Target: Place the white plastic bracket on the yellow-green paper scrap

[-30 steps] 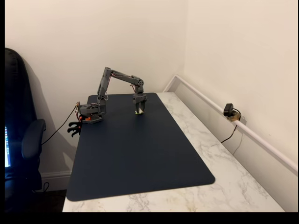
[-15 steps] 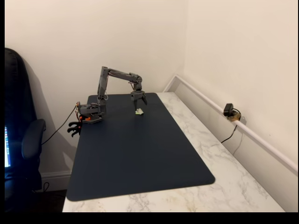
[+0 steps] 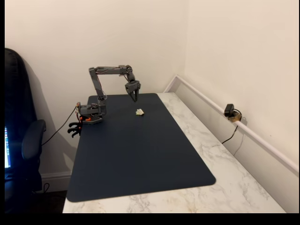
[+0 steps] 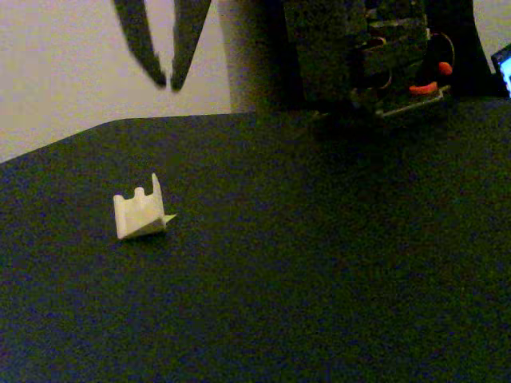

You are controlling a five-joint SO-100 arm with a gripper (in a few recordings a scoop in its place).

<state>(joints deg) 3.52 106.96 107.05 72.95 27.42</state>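
1. White plastic bracket (image 4: 139, 212) sat on the dark mat (image 4: 319, 279) over the yellow-green paper scrap (image 4: 168, 218), below the gripper.
2. Gripper (image 4: 170, 80) had let go and lifted clear, jaws nearly closed, empty. Placement looked done.

Gripper (image 3: 134, 97): has lifted up and back from the mat toward the arm's base; a second ago it was down over the bracket.
Fingertips (image 4: 162, 79): now hang in the air, close together with a narrow gap, holding nothing.
White plastic bracket (image 3: 140, 112): now uncovered, lying free on the mat, apart from the gripper.
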